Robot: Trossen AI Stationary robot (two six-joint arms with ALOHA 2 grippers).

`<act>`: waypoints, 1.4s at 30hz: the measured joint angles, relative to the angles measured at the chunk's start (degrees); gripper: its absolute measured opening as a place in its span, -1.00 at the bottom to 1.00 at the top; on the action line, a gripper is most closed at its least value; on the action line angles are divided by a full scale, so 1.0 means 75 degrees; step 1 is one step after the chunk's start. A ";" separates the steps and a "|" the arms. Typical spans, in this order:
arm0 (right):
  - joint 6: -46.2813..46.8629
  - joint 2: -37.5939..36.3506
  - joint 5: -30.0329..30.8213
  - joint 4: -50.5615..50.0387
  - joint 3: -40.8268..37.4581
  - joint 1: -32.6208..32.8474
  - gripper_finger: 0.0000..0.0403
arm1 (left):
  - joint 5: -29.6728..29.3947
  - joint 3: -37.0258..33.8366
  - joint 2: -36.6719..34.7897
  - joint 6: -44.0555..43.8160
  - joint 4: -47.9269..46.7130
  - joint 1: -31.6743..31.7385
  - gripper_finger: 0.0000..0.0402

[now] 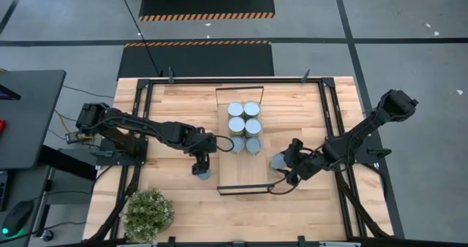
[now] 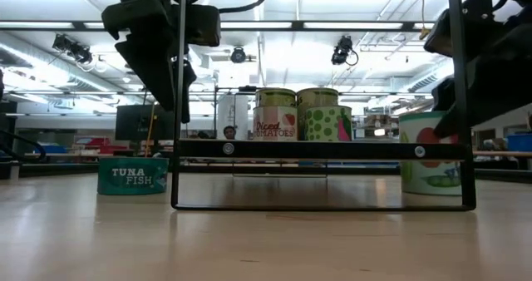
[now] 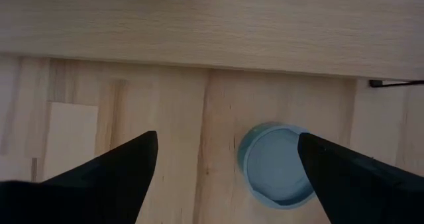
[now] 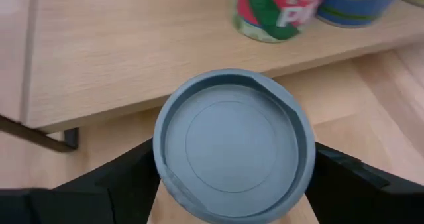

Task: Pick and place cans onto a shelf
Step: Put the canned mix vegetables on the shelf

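Six cans (image 1: 243,126) with pale silvery-blue tops are grouped in pairs on the far part of the shelf (image 1: 240,175), a narrow light-wood board with black end frames. A short teal tuna can (image 2: 132,175) stands on the table beside the shelf, beneath the left gripper (image 1: 202,161), whose jaws are held apart. A taller can (image 4: 233,146) stands between the right gripper's (image 1: 287,166) jaws at the shelf's other side.

Light matt wood shelf (image 1: 238,172), black metal frames, smooth dull metal can top (image 4: 233,144), matt black fingers (image 3: 106,177)
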 joint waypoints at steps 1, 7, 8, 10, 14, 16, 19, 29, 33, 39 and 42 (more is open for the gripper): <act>-0.0042 -0.0003 -0.0107 -0.0010 0.0047 -0.0029 0.60 | 0.0014 0.0000 0.0000 -0.0006 0.0000 -0.0029 0.85; -0.0700 -0.0006 -0.0428 -0.1102 0.1252 -0.0250 0.51 | 0.0023 0.0000 0.0000 0.0003 0.0109 -0.0113 0.85; -0.0819 -0.0006 -0.0406 -0.1490 0.1525 -0.0296 0.51 | 0.0026 0.0000 0.0000 0.0002 0.0110 -0.0113 0.85; -0.1011 -0.0008 -0.0353 -0.2011 0.2032 -0.0392 0.51 | 0.0020 0.0000 0.0000 0.0000 0.0091 -0.0115 0.85; -0.1635 -0.0006 -0.0422 -0.2045 0.2694 -0.0517 0.52 | 0.0014 0.0000 0.0000 -0.0077 0.0099 -0.0208 0.85; -0.1898 -0.0006 -0.0440 -0.1786 0.2805 -0.0551 0.52 | 0.0017 0.0000 0.0000 -0.0171 0.0102 -0.0273 0.85; -0.2038 0.0003 -0.0484 -0.1470 0.2713 -0.0649 0.52 | 0.0014 0.0000 0.0000 -0.0236 0.0105 -0.0396 0.85; -0.2065 0.1163 -0.0668 -0.0463 0.2623 -0.0824 0.52 | -0.0496 -0.0064 0.0006 -0.0207 0.0568 -0.0716 0.85; -0.2053 0.1509 -0.0627 -0.0257 0.2707 -0.0914 0.52 | -0.0594 -0.0064 0.0006 -0.0224 0.0597 -0.0740 0.85; -0.2050 0.1746 -0.0624 -0.0130 0.2707 -0.0951 0.52 | -0.0592 -0.0064 0.0009 -0.0239 0.0597 -0.0748 0.85; -0.1954 0.1654 -0.0680 -0.0232 0.2707 -0.0931 0.52 | -0.0595 -0.0064 0.0009 -0.0247 0.0575 -0.0745 0.85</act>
